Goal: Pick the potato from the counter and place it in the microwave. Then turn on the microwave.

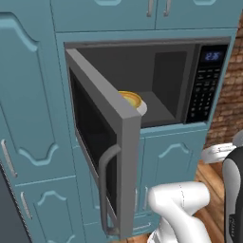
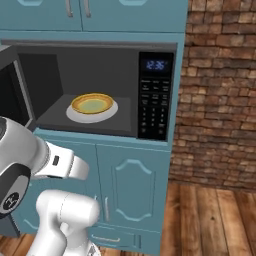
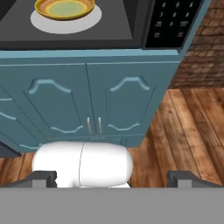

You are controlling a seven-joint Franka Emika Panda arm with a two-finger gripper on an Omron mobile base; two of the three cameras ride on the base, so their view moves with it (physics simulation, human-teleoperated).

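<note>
The microwave (image 1: 124,64) is built into blue cabinetry, and its door (image 1: 102,128) stands swung wide open to the left. Its black keypad (image 2: 154,100) with a blue display sits at the right of the cavity. Inside, a yellow bowl (image 2: 92,104) rests on a white round plate (image 2: 75,116); the same bowl (image 3: 64,8) is at the top of the hand view. The potato is out of view. My gripper (image 3: 113,179) is open, its fingertips (image 3: 43,178) wide apart with nothing held, low in front of the cabinet doors below the microwave.
Blue cabinet doors (image 3: 109,105) run under the microwave, and tall blue panels (image 1: 28,104) stand to its left. A brick wall (image 2: 220,95) rises on the right above a wooden floor (image 2: 215,215). The open door's handle (image 1: 105,190) juts out away from the arm.
</note>
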